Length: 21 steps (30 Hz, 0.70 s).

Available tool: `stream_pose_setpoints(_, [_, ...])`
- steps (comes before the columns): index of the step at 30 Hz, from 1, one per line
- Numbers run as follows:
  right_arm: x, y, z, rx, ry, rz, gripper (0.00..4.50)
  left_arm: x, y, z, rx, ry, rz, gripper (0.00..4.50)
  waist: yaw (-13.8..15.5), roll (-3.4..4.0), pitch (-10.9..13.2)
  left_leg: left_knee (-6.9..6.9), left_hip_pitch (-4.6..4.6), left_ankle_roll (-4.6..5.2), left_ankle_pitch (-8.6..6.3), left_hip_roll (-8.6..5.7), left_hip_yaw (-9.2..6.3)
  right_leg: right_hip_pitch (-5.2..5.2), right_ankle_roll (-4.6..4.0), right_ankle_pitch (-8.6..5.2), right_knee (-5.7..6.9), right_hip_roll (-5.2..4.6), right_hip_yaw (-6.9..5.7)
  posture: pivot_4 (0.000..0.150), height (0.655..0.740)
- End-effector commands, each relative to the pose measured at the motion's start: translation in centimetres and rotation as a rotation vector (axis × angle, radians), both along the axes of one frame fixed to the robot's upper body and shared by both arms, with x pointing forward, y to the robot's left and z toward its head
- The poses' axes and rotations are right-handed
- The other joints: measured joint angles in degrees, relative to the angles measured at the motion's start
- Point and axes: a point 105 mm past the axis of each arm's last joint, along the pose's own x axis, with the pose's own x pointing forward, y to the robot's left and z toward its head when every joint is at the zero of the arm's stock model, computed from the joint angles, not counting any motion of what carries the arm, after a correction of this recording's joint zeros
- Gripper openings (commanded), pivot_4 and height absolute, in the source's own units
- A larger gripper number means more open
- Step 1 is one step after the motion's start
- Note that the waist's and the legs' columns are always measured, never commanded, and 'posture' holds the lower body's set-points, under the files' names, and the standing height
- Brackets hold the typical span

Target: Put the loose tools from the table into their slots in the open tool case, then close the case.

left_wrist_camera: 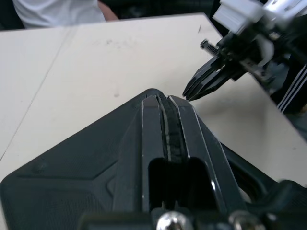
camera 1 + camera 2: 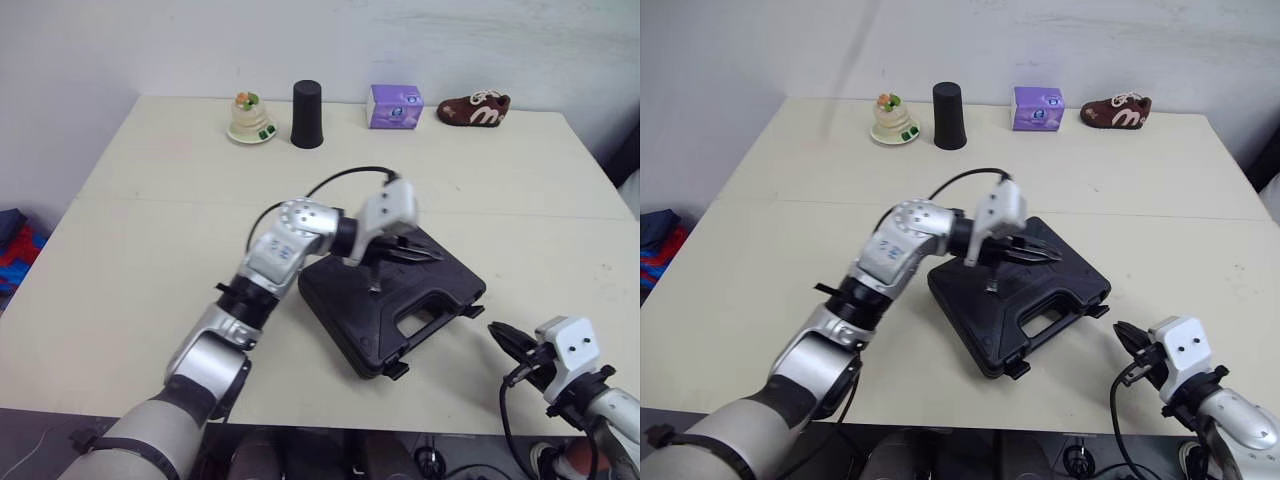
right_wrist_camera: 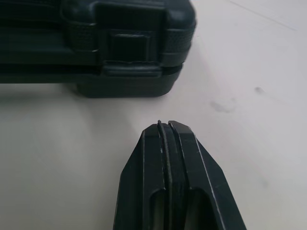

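Because closed, tool case (image 2: 352, 312) interior hidden

Black tool case (image 2: 345, 310) closed, flat on table (image 2: 150, 250), skewed, handle toward front-right edge.

Black tool case (image 2: 395, 295) on cream table (image 2: 150, 220).

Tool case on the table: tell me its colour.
Plain black, the closed hard plastic tool case; shows best in the left eye view.
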Motion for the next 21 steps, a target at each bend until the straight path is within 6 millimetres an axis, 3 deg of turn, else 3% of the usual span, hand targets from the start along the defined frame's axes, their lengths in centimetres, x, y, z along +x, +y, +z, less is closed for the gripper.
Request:
stream_pose_setpoints(1, [0.1,0.6,1.2,0.019,-0.033,0.020,0.00,-0.1,-2.5,-2.0,0.056,0.003,-0.009,0.09,-0.14,0.01,0.01,0.00,0.00,0.02,-0.01,0.01,0.01,-0.01,0.00,0.00,-0.01,-0.01,0.01,0.150,0.7400])
stream_pose_setpoints(9, [1.1,0.6,1.5,0.005,-0.040,0.012,0.00,2.0,-2.7,-8.3,0.290,-0.039,0.130,0.09,0.02,0.02,0.00,0.00,-0.08,0.38,-0.22,-0.02,-0.25,0.01,-0.01,0.00,-0.12,-0.02,-0.04,0.150,0.7400])
stream_pose_setpoints(15, [1.9,0.3,0.8,-0.007,-0.038,0.022,0.00,1.6,-2.9,-9.5,0.315,-0.010,0.143,0.09,0.05,-0.12,-0.21,0.00,-0.07,0.48,-0.27,-0.04,-0.33,0.19,0.00,0.01,-0.38,-0.07,-0.16,0.150,0.7400])
stream_pose_setpoints(21, [2.8,1.4,1.9,0.042,-0.082,0.080,0.00,1.6,-2.5,-9.7,0.326,-0.009,0.146,0.09,0.06,-0.09,-0.42,0.00,-0.06,0.49,-0.28,-0.06,-0.32,0.21,0.00,0.01,-0.38,-0.09,-0.15,0.150,0.7400])
